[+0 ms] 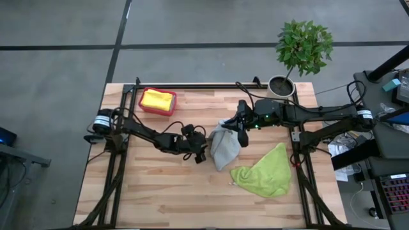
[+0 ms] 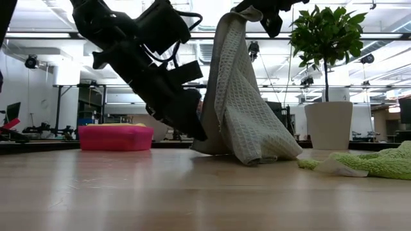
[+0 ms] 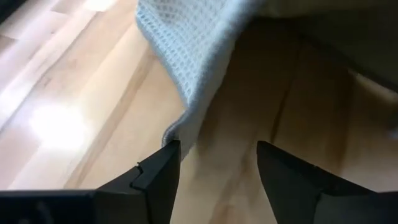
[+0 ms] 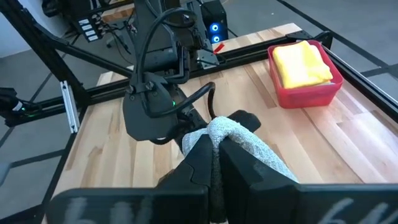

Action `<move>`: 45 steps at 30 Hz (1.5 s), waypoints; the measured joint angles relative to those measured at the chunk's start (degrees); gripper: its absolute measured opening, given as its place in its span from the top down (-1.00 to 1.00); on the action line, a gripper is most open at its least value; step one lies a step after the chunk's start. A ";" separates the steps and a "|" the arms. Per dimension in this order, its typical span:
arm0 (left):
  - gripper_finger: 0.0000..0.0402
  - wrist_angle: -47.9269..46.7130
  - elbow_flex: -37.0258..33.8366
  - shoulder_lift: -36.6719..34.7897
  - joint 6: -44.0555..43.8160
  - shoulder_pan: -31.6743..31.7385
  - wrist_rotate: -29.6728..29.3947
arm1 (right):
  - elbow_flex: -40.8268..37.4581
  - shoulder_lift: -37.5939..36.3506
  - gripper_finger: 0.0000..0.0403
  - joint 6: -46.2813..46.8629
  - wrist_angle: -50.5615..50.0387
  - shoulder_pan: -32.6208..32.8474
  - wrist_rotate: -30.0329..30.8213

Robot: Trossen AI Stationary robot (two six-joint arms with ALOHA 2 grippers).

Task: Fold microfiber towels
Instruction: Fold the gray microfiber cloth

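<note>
Right gripper (image 4: pixel 217 155) pinched the grey waffle-weave microfiber towel (image 1: pixel 223 148) between closed fingers and held its top well above the wooden table (image 1: pixel 160 185), the cloth's lower end resting on the boards. Left gripper (image 3: pixel 217 168) sat low beside the towel's hanging edge, fingers spread, one touching or just beside the fabric. A lime green microfiber towel (image 1: pixel 265 172) lay crumpled nearby. Yellow towels (image 1: pixel 158 99) filled the pink-red rectangular plastic bin (image 1: pixel 144 107).
</note>
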 joint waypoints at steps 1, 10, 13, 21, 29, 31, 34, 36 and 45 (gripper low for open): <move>0.03 0.01 -0.03 0.28 0.00 0.00 -0.71 | 0.00 0.00 0.96 0.00 0.02 0.00 0.00; 0.03 -2.89 -1.88 0.82 0.02 0.00 -0.31 | 0.00 0.00 0.96 0.02 0.05 0.02 0.02; 0.02 -5.52 -3.12 -0.05 -0.97 -0.33 5.96 | 0.00 0.00 0.96 0.01 0.04 0.02 0.04; 0.02 9.68 -7.41 0.27 2.05 -2.07 11.07 | -0.13 0.02 0.96 -0.84 0.04 0.02 0.09; 0.02 13.45 -7.00 0.36 3.50 -2.27 2.44 | -0.17 0.02 0.96 -0.92 0.02 0.02 0.11; 0.02 13.57 -7.07 0.36 3.76 -2.22 0.85 | -0.17 0.02 0.96 -0.92 0.02 0.02 0.11; 0.02 15.02 -7.13 0.36 5.85 -1.89 0.41 | -0.17 0.02 0.96 -0.95 0.00 0.02 0.11; 0.02 16.38 -7.04 0.36 6.21 -1.57 0.31 | -0.17 0.02 0.96 -1.01 0.00 0.02 0.11; 0.03 20.28 -7.09 0.36 7.96 -0.92 -2.70 | -0.20 0.02 0.96 -1.04 0.01 0.02 0.12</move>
